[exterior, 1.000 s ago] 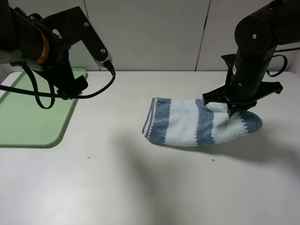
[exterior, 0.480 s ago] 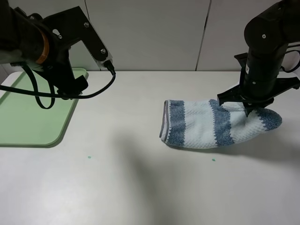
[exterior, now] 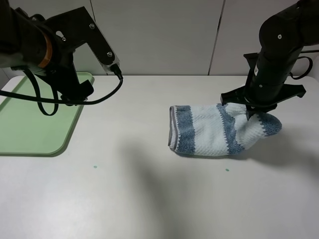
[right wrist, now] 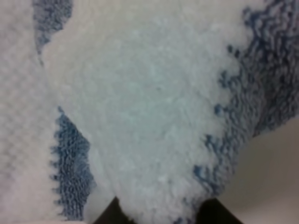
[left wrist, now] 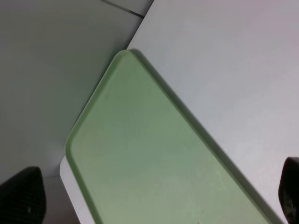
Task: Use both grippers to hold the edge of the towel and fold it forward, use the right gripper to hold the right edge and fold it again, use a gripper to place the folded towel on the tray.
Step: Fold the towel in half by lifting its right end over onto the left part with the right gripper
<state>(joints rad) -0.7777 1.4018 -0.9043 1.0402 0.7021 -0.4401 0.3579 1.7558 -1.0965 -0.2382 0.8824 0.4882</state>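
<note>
High camera, towel: My waffle-textured cloth towel, striped wide in blue-grey and white, lies folded on the right half of the white surface. Its thin grey hem is at the end nearer the tray.
High camera, right gripper: The black flat-jawed right gripper points straight down on the towel's far right end. Its fingers are narrowed on a pinch of cloth, and that end is bunched and raised.
High camera, left gripper: The black left gripper, on the arm with the orange band, hangs over the tray's right rim, well apart from the towel.
High camera, tray: The flat pale green plastic tray sits at the surface's left edge.
Left wrist camera: I see the left fingers spread wide, holding nothing, above the tray's rounded corner.
Right wrist camera: Towel fills my view. The dark fingers grip a fold of white cloth between them.
</note>
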